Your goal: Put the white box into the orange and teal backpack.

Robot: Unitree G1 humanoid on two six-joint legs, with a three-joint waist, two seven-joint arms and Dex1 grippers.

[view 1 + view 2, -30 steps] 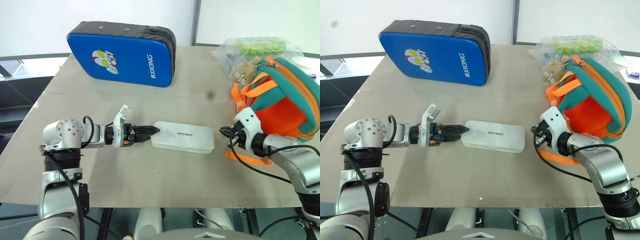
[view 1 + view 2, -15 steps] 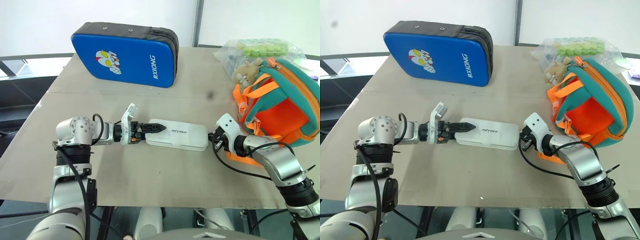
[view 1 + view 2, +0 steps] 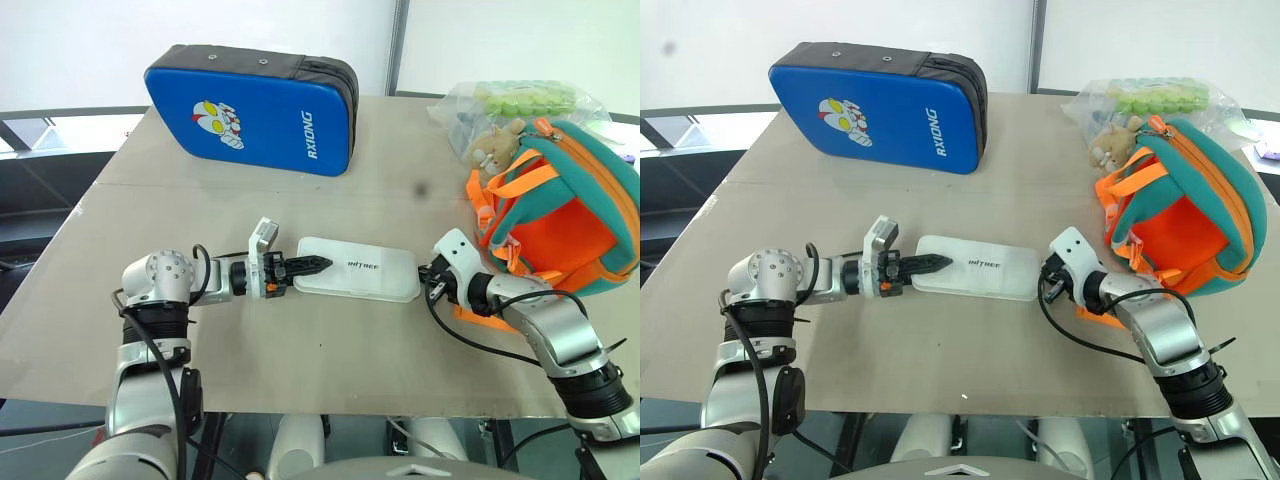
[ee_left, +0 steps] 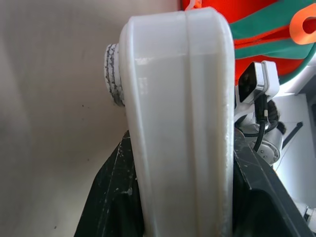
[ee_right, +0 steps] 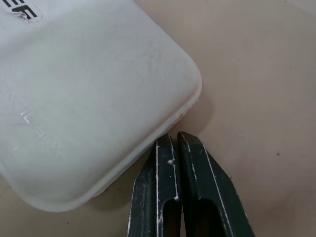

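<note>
The white box (image 3: 358, 282) is raised off the tan table (image 3: 300, 370), roughly midway between the two arms, with small dark lettering on its lid that is too small to read. The left gripper (image 3: 312, 265) has its two black fingers (image 4: 116, 197) clamped on the box's near short end, one on each face of the case; in the left wrist view the box's edge fills the space between them, and its seam runs straight away from the fingers. How firmly the grip sits cannot be judged. A small ribbed round knob (image 4: 113, 75) sticks out from one side of the box, partly cut off by the case.

At the opposite end, the right gripper (image 5: 178, 143) has its fingers pressed together with nothing between them. Their tips rest against the rounded corner of the box's far short end, just under the rim. In the head views those tips show just left of the gripper's white wrist housing (image 3: 452, 250).

The orange and teal backpack (image 3: 560, 205) stands just beyond the right gripper, apart from the box, its orange side facing the arms; its right edge is cut off by the frame. A beige plush toy (image 3: 492, 143) hangs at its top. Behind it, a clear bag of green items (image 3: 520, 98) is partly hidden. A large blue padded case (image 3: 252, 108) stands at the far side of the table.
</note>
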